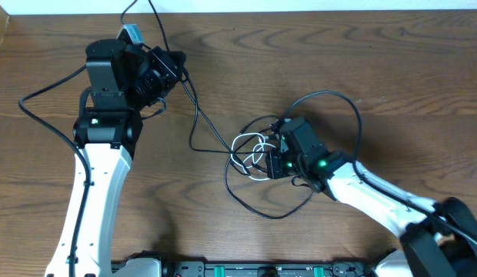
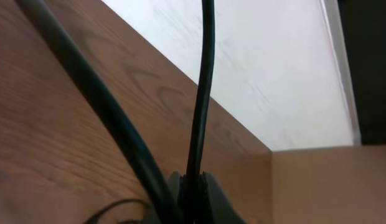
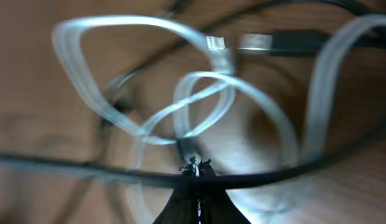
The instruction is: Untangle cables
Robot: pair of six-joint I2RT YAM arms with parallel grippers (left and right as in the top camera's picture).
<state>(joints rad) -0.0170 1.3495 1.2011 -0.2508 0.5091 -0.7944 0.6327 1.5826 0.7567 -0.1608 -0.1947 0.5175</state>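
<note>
**Both grippers closed on cords over the wood-grain table [image 1: 392, 61].**

The left gripper [image 2: 196, 182] is clamped on a thin, smooth, round-section black cable [image 2: 203, 93], which leaves the jaws at an angle to the gripper axis. Seen from overhead, it runs diagonally from the table's far left toward the centre tangle. The white cable [image 3: 314, 93], glossy, lies at centre in several overlapping loops with no single long axis. A silver-tipped USB plug [image 3: 255, 41] lies sideways just beyond the loops. The right gripper [image 3: 194, 168] has its jaws closed at the tangle, where a white strand and a black strand meet; which one is pinched cannot be told. A wide black loop [image 1: 325, 93] rings the tangle.
</note>
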